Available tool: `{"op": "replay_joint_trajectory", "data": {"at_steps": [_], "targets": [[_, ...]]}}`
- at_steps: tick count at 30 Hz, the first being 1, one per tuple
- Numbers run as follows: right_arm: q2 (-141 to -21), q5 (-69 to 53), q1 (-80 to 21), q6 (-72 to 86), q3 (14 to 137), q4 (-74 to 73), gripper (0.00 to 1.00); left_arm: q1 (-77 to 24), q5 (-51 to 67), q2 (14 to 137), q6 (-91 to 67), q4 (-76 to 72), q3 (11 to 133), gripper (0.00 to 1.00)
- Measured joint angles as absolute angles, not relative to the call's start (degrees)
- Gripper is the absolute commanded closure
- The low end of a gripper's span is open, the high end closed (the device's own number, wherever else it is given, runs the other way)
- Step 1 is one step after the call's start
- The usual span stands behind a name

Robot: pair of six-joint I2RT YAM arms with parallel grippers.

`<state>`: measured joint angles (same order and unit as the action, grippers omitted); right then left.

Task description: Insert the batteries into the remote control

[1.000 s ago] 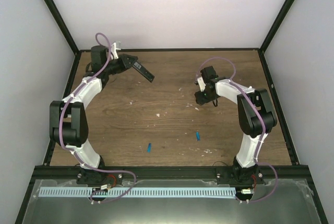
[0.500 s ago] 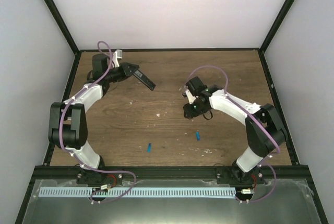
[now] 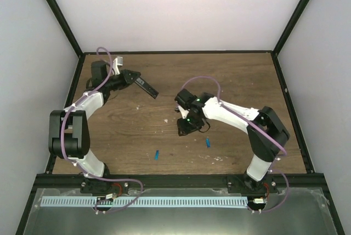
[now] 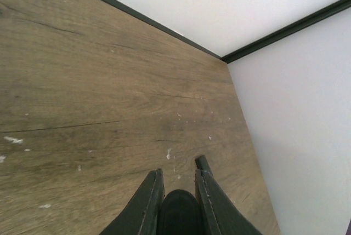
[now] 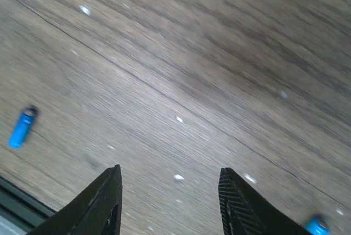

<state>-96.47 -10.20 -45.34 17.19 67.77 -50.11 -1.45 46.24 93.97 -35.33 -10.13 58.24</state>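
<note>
Top external view: left gripper (image 3: 131, 76) sits by the table's far-left corner, clamped tight on one end of the remote control (image 3: 147, 87). The remote is a slim black bar lifted off the wood, sticking out from the jaws at a slant toward the table middle. The right arm is stretched leftward across the table (image 3: 236, 76), with the right gripper (image 3: 184, 128) near the table's centre, pointing down at bare wood. Both batteries lie loose on the wood toward the near edge: first battery (image 3: 156, 154) left of centre, second battery (image 3: 208, 142) right of it, well apart from each other. The right gripper is between them and a bit farther from the near edge, touching neither. Pale specks (image 3: 167, 120) are scattered over the middle of the table.

Left wrist view: the two dark fingers (image 4: 151, 202) stand narrow with the rounded black end of the remote wedged between them. Wood and a far table corner lie beyond.

Right wrist view, blurred: the fingers (image 5: 104, 205) stand apart at a medium gap, nothing between them, just wood grain under. One blue battery (image 5: 22, 128) lies at frame left. The other blue battery (image 5: 317, 225) peeks in at the lower right corner, just beside the right-hand finger. Cannot tell which one is which from this view
</note>
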Motion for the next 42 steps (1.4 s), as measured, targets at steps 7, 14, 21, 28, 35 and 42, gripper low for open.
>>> {"op": "replay_joint_trajectory", "data": {"at_steps": [7, 14, 21, 28, 35, 42], "targets": [[-103.6, -15.7, -48.1, 24.2, 78.7, -49.7, 0.58, 0.9, 47.5, 93.8, -33.5, -8.9, 57.6, 1.0], [-108.5, -18.8, -49.7, 32.7, 82.8, -50.6, 0.58, 1.1, 49.0, 93.8, -32.1, -8.1, 57.5, 1.0], [-114.6, -21.6, -53.3, 37.6, 88.1, -53.7, 0.61, 1.2, 49.9, 93.8, -33.5, -11.4, 55.0, 1.0], [-119.1, -23.9, -57.3, 39.9, 92.2, -56.9, 0.62, 1.2, 50.3, 93.7, -34.0, -13.3, 53.1, 1.0], [-121.7, -25.9, -61.6, 42.3, 94.1, -59.5, 0.62, 1.2, 50.9, 92.7, -34.3, -14.2, 52.1, 1.0], [-122.5, -26.9, -63.2, 44.5, 94.1, -60.5, 0.61, 1.2, 51.7, 91.7, -35.0, -15.6, 51.2, 1.0]]}}
